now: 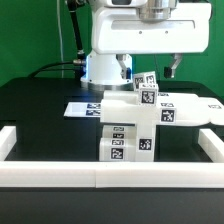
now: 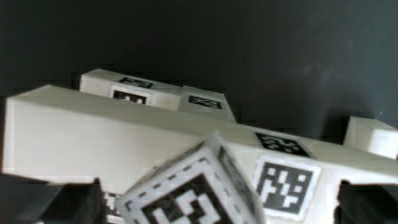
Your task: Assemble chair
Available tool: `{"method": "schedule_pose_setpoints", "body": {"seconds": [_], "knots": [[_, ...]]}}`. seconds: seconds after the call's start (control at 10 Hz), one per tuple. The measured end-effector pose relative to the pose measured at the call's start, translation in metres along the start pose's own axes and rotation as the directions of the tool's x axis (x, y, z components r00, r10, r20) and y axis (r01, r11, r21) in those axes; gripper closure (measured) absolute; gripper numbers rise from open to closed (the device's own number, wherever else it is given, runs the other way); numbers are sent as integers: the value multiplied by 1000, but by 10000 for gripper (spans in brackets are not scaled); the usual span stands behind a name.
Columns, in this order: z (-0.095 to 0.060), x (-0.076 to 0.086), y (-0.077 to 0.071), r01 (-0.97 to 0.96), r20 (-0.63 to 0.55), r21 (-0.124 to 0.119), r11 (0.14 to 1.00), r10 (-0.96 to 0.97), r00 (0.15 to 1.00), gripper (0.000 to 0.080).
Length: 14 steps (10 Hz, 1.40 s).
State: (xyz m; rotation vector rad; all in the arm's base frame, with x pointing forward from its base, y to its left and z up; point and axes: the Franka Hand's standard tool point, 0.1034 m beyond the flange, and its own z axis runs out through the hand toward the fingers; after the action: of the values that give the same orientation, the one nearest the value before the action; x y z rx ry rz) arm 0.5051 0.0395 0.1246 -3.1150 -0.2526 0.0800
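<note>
- My fingers stand wide apart and empty, hanging above the far top of the half-built chair at the middle of the black surface.
- The chair sits just behind the low white rail at the near edge, with the marker board lying flat at its far left.
- By my judgement the step in hand is between parts: the seat slab and the blocks under it look joined, and a small tagged post rises at the top, just below my fingers.
- The next move, as I read it, calls for lining up squarely over that post or over a loose part before closing; which one I cannot tell.
- From my wrist the chair fills the lower part of the view: chunky matte white blocks with crisp edges and flat faces, each bearing square black-and-white tags.
- The blocks look hard and smooth, so a square hold on flat faces should serve best.
</note>
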Motion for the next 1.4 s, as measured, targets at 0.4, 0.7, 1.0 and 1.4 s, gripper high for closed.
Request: {"method": "schedule_pose_setpoints", "body": {"seconds": [0.4,0.7,1.0,1.4], "knots": [[0,0,1,169,0,0,986,-169,986,151],[0,0,1,166,0,0,986,-166,986,514],[0,0,1,144,0,0,990,-144,990,514],[0,0,1,-71,0,1,997,71,997,514]]}}
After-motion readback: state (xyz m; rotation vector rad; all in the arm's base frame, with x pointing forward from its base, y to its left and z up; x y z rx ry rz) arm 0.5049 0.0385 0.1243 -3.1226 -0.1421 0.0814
